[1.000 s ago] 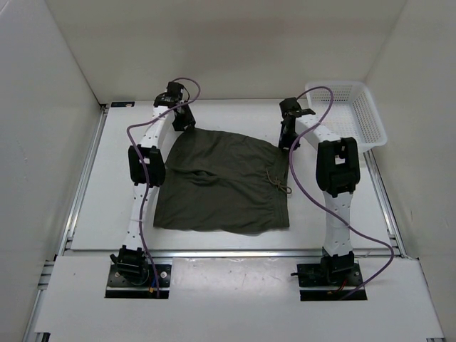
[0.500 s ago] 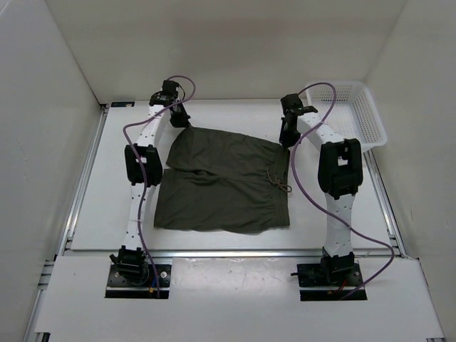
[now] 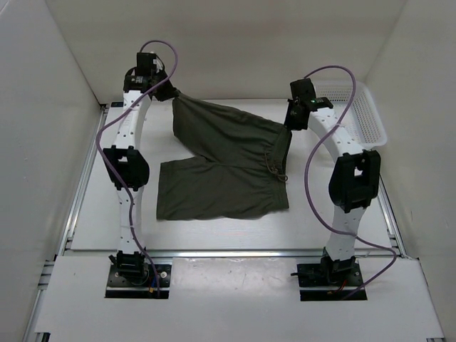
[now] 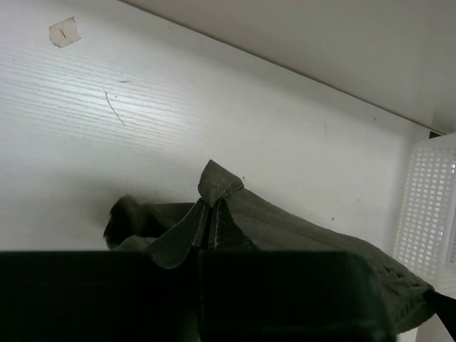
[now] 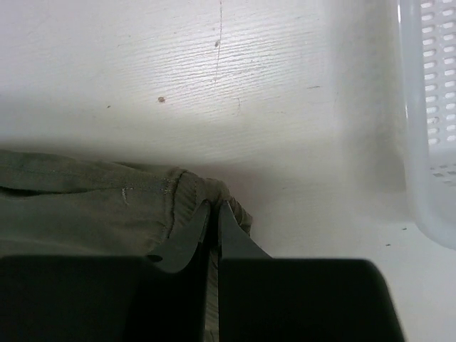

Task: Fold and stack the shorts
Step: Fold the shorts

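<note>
Left hand (image 3: pixel 167 91) is pinched tight on a hem corner of the shorts (image 3: pixel 228 167), fingers closed w/ the cloth folded btwn them. Right hand (image 3: pixel 291 122) is likewise clamped on the waistband corner, next to the white basket (image 3: pixel 356 117). Vs 1 s ago: left hand has gone up and back toward the far-left corner, pulling that leg off the desk (image 3: pixel 100 214); right hand is up a bit too. Far edge of the shorts, flat before, now hangs taut in the air btwn the two hands. Near leg and the rest of the waistband still lie flat on the desk, approx centre, w/ the light drawstring (image 3: pixel 276 171) on the right side. Left edge of the cloth has pulled in, showing a notch btwn the legs.
</note>
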